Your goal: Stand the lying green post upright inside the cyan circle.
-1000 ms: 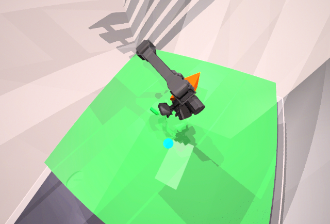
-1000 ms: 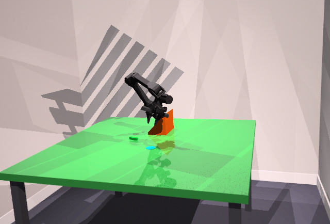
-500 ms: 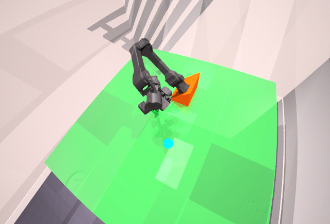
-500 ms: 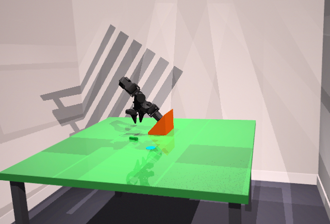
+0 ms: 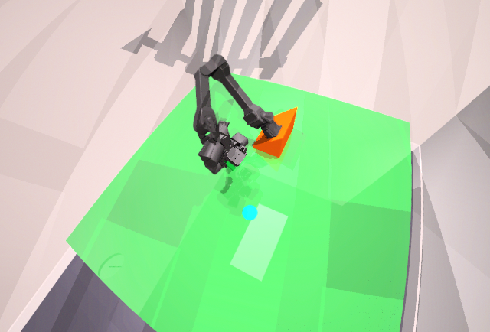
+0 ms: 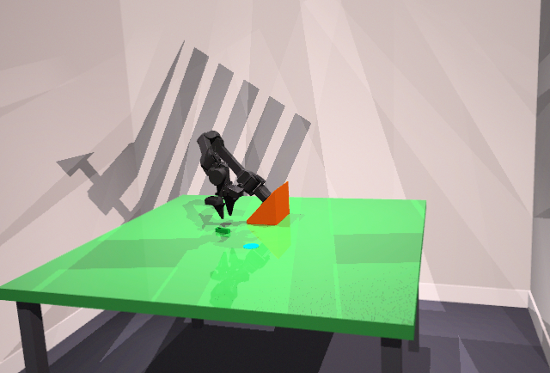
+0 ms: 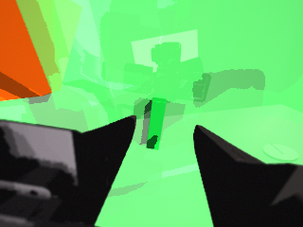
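The green post (image 5: pixel 230 165) (image 6: pixel 223 230) (image 7: pixel 157 118) lies on its side on the green table; in the top view the gripper hides most of it. My gripper (image 6: pixel 226 216) (image 7: pixel 165 125) is open and empty, its fingers pointing down a little above the post. In the wrist view the post shows between the two fingertips, nearer the left one, its length running roughly up and down the picture. The cyan circle (image 5: pixel 249 212) (image 6: pixel 251 246) lies flat on the table with nothing standing on it, a short way from the post; it is not visible in the wrist view.
An orange wedge (image 5: pixel 287 132) (image 6: pixel 263 216) (image 7: pixel 19 52) stands on the green table (image 5: pixel 367 170) (image 6: pixel 355 227), close beside the arm's base and to the right of the gripper in the top and exterior views. A pale patch (image 5: pixel 259 243) shows on the table beside the circle.
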You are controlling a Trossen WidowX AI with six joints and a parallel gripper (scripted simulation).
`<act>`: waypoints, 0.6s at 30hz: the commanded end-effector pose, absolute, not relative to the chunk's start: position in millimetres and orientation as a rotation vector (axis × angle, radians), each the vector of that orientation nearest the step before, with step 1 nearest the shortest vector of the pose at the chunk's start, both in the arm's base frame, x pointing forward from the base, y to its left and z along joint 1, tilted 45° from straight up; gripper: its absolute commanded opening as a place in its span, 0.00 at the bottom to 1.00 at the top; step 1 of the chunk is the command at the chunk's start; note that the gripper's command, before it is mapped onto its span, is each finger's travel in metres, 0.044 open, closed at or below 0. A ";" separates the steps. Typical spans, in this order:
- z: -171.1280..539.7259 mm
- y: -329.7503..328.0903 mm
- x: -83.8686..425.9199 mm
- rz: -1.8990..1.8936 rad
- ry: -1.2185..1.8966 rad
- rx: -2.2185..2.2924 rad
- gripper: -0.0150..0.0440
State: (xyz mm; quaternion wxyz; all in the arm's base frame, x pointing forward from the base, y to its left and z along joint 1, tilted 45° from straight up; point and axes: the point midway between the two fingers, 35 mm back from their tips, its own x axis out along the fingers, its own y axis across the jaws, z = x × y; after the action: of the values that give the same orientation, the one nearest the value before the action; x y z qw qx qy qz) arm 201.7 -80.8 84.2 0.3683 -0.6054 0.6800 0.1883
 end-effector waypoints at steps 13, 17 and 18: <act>44.8 -129.2 191.7 0.463 1.765 -1.574 0.43; 44.8 -129.2 191.7 0.463 1.765 -1.574 0.29; 44.8 -129.2 191.7 0.463 1.765 -1.574 0.29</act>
State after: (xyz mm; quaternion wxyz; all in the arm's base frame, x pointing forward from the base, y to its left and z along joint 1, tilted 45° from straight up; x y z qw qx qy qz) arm 191.9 -128.5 44.9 0.3606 -0.6089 0.6833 0.1796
